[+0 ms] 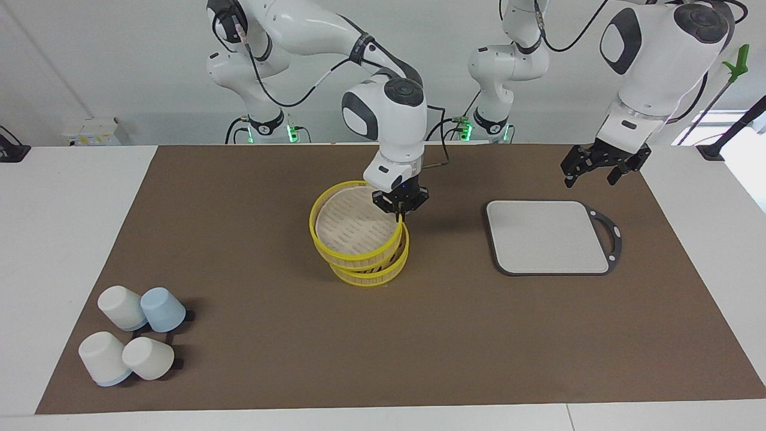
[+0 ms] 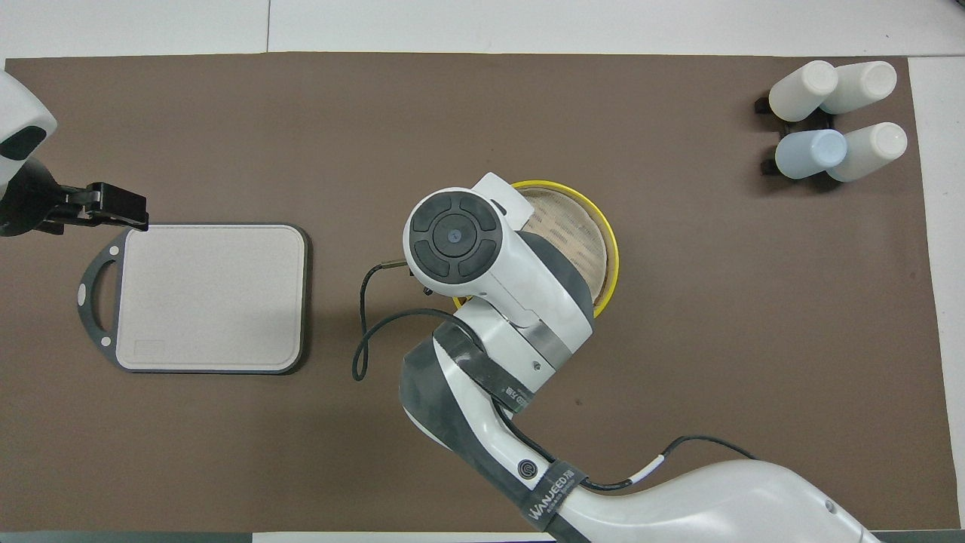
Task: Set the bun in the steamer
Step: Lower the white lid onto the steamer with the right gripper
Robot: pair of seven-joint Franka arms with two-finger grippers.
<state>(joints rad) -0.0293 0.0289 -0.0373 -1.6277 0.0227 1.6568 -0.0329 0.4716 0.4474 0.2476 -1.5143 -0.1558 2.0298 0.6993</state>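
Facing view: the right pincer (image 1: 400, 211) is clamped on the yellow rim of the steamer's upper tier (image 1: 354, 230), holding it tilted over the lower tier (image 1: 378, 272), which sits on the tabletop (image 1: 251, 335) directly beneath. The bun is hidden under the tilted tier. The left pincer (image 1: 602, 167) hangs with its fingers spread, holding nothing, over the tabletop near the grey board (image 1: 547, 237), toward the left arm's end. 4 cups (image 1: 134, 341) stand well apart from both pincers.

Overhead view: the right arm covers its pincer; only part of the steamer (image 2: 595, 237) shows. The left pincer (image 2: 113, 206) sits at the board's (image 2: 211, 298) corner.
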